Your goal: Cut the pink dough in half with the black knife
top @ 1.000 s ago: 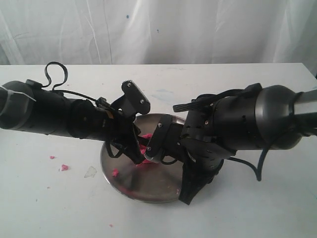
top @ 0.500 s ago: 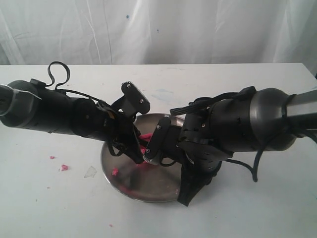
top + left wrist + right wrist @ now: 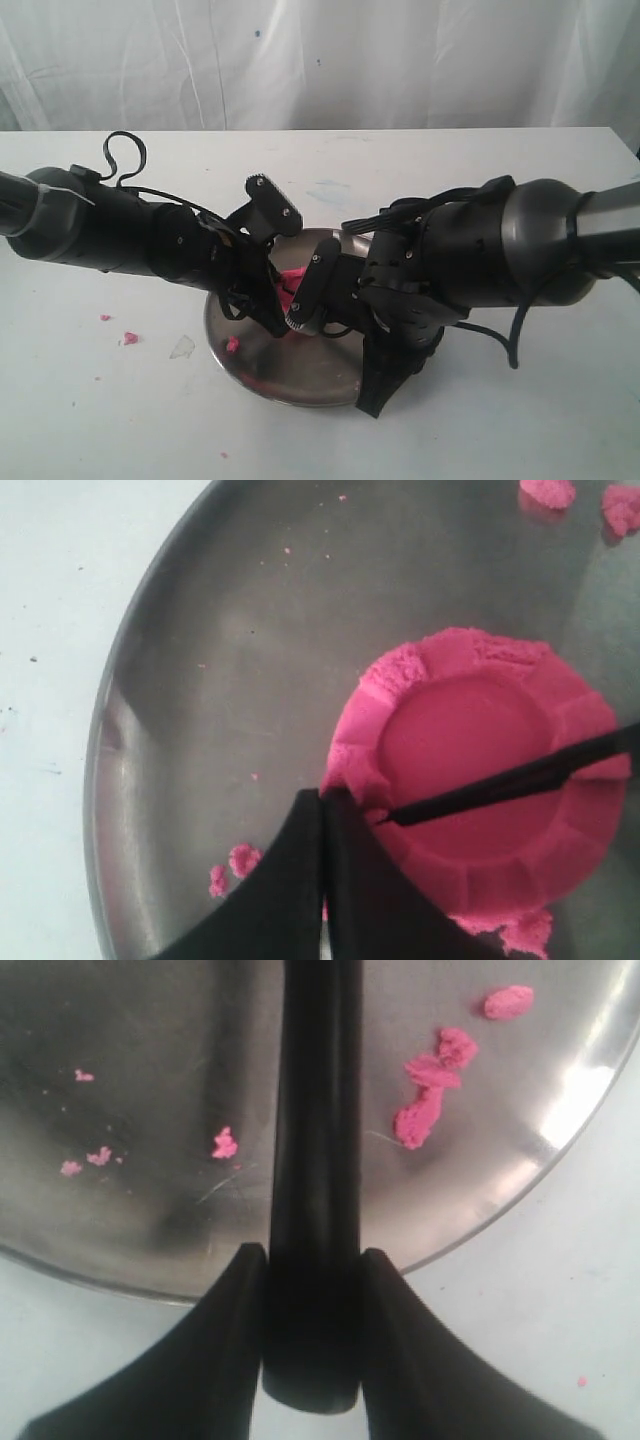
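The pink dough (image 3: 480,770) is a round lump with a dented top on the round metal plate (image 3: 230,660). The black knife (image 3: 520,780) lies with its thin blade across the dent, its tip near the rim of the lump. My left gripper (image 3: 322,795) is shut and empty, its tips against the dough's edge. My right gripper (image 3: 312,1260) is shut on the black knife (image 3: 312,1110) at its handle. In the exterior view both grippers, left (image 3: 276,322) and right (image 3: 305,300), meet over the plate (image 3: 260,370), and only a bit of pink dough (image 3: 293,277) shows.
Small pink crumbs (image 3: 430,1110) lie scattered on the plate. More crumbs (image 3: 130,338) and a clear scrap (image 3: 182,346) sit on the white table to the left. A white curtain hangs behind the table.
The left arm has moved a little lower toward the plate. The right gripper has hardly moved with the knife. A little more dough shows between them.
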Tool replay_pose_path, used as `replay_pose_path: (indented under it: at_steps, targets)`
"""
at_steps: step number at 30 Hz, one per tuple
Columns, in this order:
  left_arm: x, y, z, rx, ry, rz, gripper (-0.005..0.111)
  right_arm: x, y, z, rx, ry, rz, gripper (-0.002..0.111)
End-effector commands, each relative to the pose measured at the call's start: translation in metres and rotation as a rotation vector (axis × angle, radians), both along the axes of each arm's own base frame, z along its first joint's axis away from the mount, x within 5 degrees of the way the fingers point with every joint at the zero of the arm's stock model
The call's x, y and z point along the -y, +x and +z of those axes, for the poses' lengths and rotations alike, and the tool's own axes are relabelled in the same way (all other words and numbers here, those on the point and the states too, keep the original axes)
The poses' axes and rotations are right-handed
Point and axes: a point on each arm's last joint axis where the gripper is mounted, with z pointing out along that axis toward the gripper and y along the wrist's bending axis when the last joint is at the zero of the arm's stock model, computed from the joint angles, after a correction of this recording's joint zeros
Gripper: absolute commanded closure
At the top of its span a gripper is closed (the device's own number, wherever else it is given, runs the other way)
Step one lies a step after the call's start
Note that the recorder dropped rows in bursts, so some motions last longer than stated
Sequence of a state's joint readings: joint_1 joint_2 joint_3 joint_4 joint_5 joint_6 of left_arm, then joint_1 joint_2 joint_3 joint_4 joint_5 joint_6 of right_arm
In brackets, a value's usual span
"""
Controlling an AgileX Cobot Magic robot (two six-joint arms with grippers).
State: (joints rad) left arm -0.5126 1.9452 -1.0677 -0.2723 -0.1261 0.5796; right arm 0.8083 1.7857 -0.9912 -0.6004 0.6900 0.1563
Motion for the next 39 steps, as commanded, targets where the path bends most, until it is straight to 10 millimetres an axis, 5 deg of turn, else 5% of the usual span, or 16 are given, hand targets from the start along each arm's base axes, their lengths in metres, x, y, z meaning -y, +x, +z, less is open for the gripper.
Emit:
replay_pose_path:
  at_steps: [1, 23, 31, 39]
  targets:
    - [-0.0035, -0.0258, -0.0372, -0.286, 0.087, -0.044, 0.107, 0.0007, 0.0004, -0.0017, 0.002, -0.004, 0.004, 0.108]
    - [-0.0042, -0.0295, -0.0385, -0.325, 0.102, -0.058, 0.107, 0.0016, -0.0023, -0.0028, -0.029, -0.009, -0.010, 0.108]
    - [-0.0042, -0.0295, -0.0385, -0.325, 0.102, -0.058, 0.107, -0.0014, -0.0027, -0.0032, -0.033, 0.031, -0.015, 0.085]
    - [-0.0042, -0.0293, -0.0384, -0.323, 0.101, -0.058, 0.107, -0.0020, -0.0030, -0.0034, -0.037, 0.040, -0.021, 0.076]
